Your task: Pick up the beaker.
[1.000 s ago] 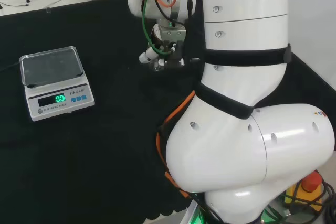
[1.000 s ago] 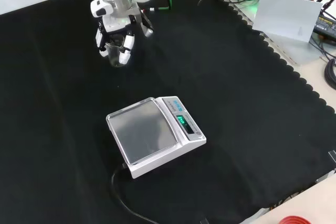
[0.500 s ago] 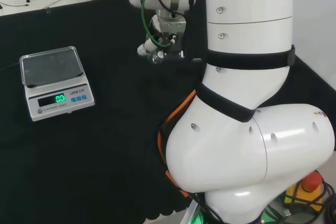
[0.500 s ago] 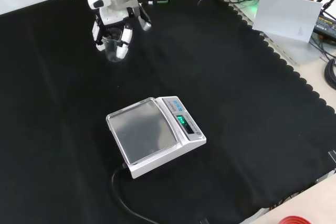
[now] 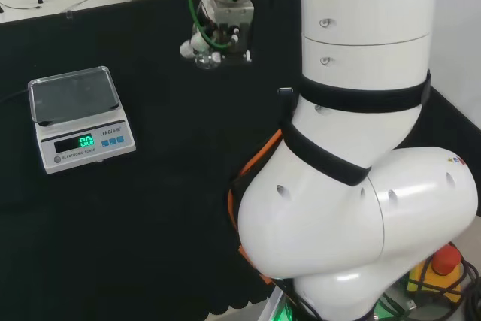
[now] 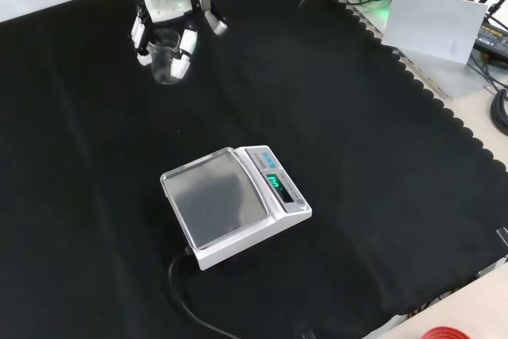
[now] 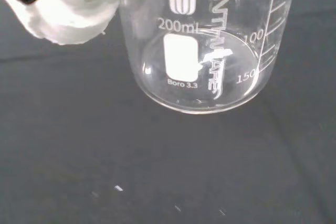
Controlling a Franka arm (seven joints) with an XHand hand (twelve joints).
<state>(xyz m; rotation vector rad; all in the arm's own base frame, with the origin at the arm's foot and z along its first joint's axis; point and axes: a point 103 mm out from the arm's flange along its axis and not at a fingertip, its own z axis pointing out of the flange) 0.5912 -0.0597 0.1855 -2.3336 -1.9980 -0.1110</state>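
A clear glass beaker (image 6: pixel 164 56) with white printed marks hangs upright in the hand (image 6: pixel 167 7), lifted off the black cloth at the far left of the front view. White fingers (image 6: pixel 185 47) curl down round its sides. In the head view the hand (image 5: pixel 219 24) holds the beaker (image 5: pixel 203 56) high above the cloth, left of the arm's white links. The wrist view shows the beaker (image 7: pixel 202 40) close up and empty, its base clear of the cloth, with a white fingertip (image 7: pixel 65 9) beside its wall.
A white scale (image 6: pixel 235 203) with a grey pan and a lit green display stands mid-cloth in the front view; the same scale (image 5: pixel 77 116) is at the left in the head view. Its black cable (image 6: pixel 190 301) trails toward the near edge. Cables and boxes lie beyond the cloth's right edge.
The hand has risen with the beaker in it, moving up and to the left in both views. The scale has stayed put.
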